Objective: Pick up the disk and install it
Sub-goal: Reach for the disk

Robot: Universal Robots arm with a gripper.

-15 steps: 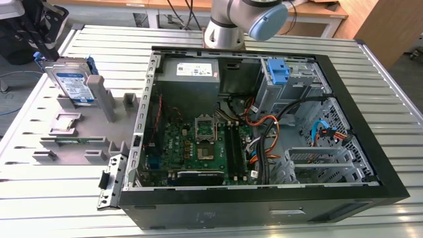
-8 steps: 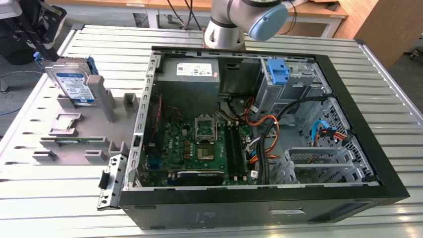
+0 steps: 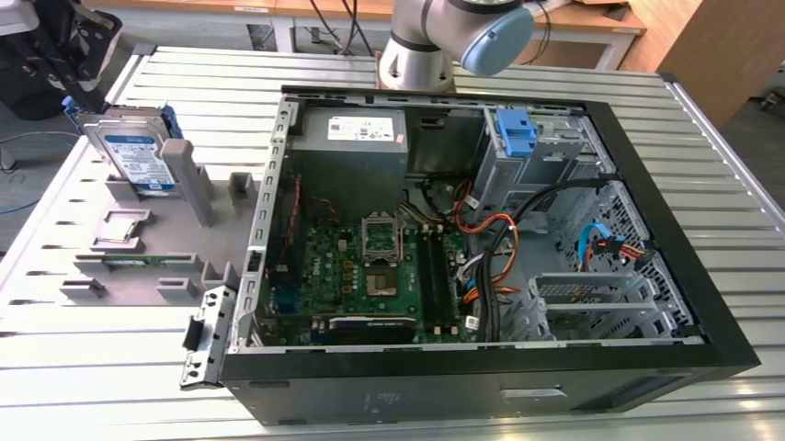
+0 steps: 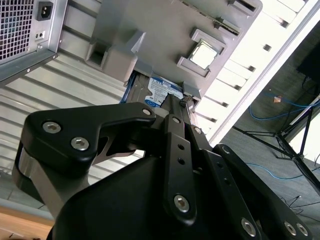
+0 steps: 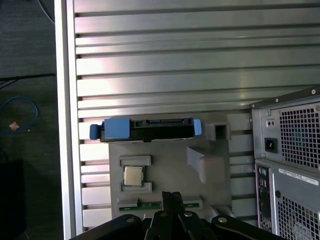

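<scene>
The silver, blue-railed rectangular disk (image 3: 132, 152) stands upright in a grey fixture (image 3: 165, 241); the closed, empty tool (image 5: 172, 196) should open, centred over it.

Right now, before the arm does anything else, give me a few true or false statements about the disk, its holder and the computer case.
1. The disk stands on edge in the grey holder, at the exterior view's left of the computer case. True.
2. The tool holds the disk above the holder. False: the disk sits in the holder, apart from the tool in the first wrist view.
3. The computer case has its side panel on. False: it lies open, with the motherboard showing.
4. A square chip lies in a pocket of the holder. True.
</scene>
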